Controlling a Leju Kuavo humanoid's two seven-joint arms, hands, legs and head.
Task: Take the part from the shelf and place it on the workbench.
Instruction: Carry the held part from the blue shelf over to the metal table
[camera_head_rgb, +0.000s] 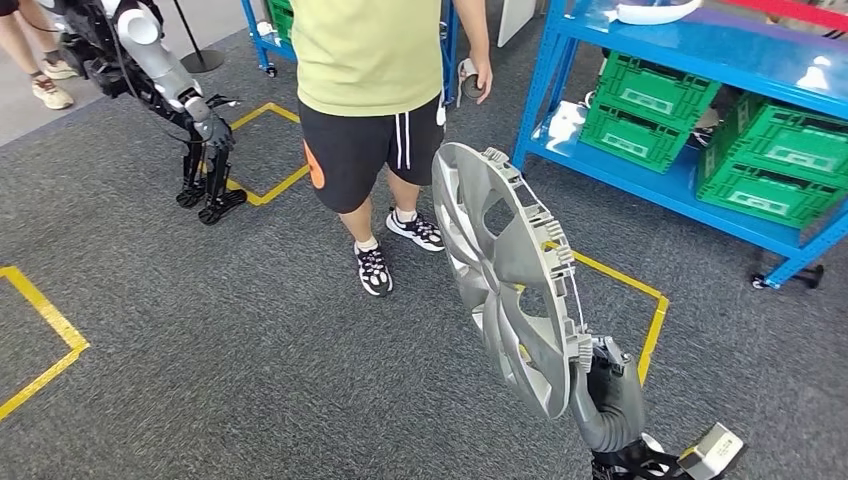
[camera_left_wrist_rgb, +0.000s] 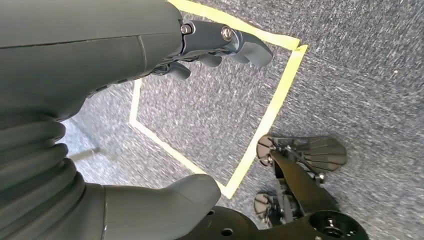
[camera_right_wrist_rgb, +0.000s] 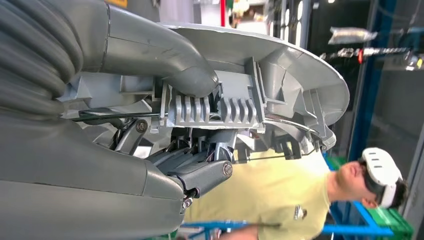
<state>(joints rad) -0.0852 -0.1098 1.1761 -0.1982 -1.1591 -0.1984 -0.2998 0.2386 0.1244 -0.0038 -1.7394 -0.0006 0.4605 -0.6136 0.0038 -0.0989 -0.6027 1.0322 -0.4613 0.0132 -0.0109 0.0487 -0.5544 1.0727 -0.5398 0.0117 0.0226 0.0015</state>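
1. Silver plastic wheel cover with spoke openings (camera_head_rgb: 505, 275): carried on edge above the grey carpet floor (camera_head_rgb: 200, 330), well clear of the blue metal shelf (camera_head_rgb: 640, 175), judged in transit to a workbench.
2. Right hand (camera_head_rgb: 600, 385): clamped on the cover's lower rim; thumb (camera_right_wrist_rgb: 165, 65) pressed on the ribbed clip side, fingers (camera_right_wrist_rgb: 200, 170) wrapped beneath, rim sandwiched between.
3. Left hand (camera_head_rgb: 212, 130): hung at the side, nothing held, fingers (camera_left_wrist_rgb: 225, 42) loosely apart.
4. Person in yellow shirt (camera_head_rgb: 365, 50): standing just ahead.

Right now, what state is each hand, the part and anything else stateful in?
Right hand: grips the hubcap rim.
Hubcap: held upright on edge, off the floor.
Left hand: hanging, holds nothing, fingers apart.
Green crates: sitting on the blue shelf.
Person: standing close ahead.
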